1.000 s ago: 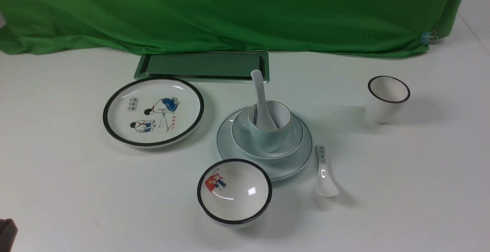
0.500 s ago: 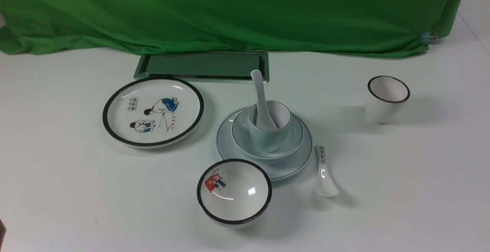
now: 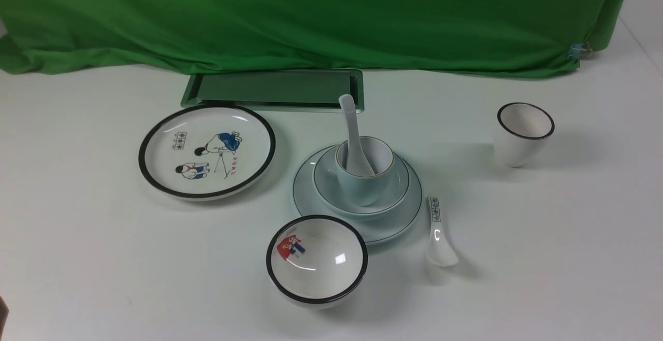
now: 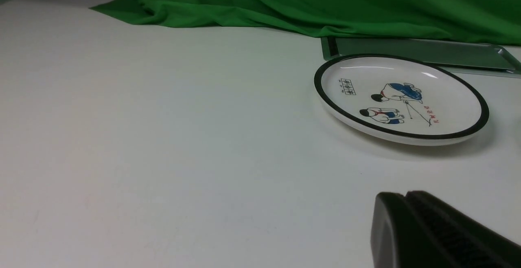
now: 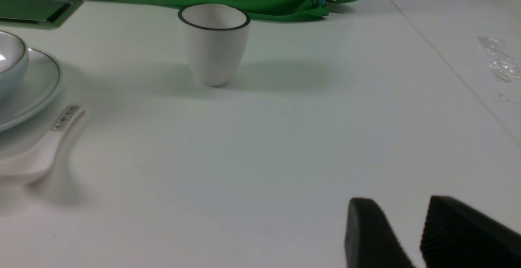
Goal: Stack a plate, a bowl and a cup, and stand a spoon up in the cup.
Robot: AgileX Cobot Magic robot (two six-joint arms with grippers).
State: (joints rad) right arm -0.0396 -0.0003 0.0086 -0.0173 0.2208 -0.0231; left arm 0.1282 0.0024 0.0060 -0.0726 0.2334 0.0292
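Note:
The pale bluish-white plate [image 3: 406, 211] lies mid-table. The matching shallow bowl [image 3: 400, 183] sits on it. The pale bluish cup [image 3: 362, 188] stands in the bowl. The plain white spoon [image 3: 351, 123] stands in the cup, its handle leaning up and back. The plate's edge [image 5: 38, 93] and the bowl [image 5: 12, 62] also show in the right wrist view. My left gripper [image 4: 405, 195] is shut and empty, low over bare table, far left of the stack. My right gripper [image 5: 401, 203] is a little open and empty, to the right of the stack. Neither touches anything.
A black-rimmed cartoon plate [image 3: 207, 150] lies left of the stack. A black-rimmed picture bowl [image 3: 317, 259] stands in front. A labelled white spoon [image 3: 439, 232] lies at its right. A black-rimmed white cup [image 3: 524, 133] stands far right. A metal tray [image 3: 274, 89] and green cloth [image 3: 331, 14] are behind.
The dark tip of my left gripper at the bottom left corner of the front view has drawn back almost out of the frame. The stack and other dishes have not moved.

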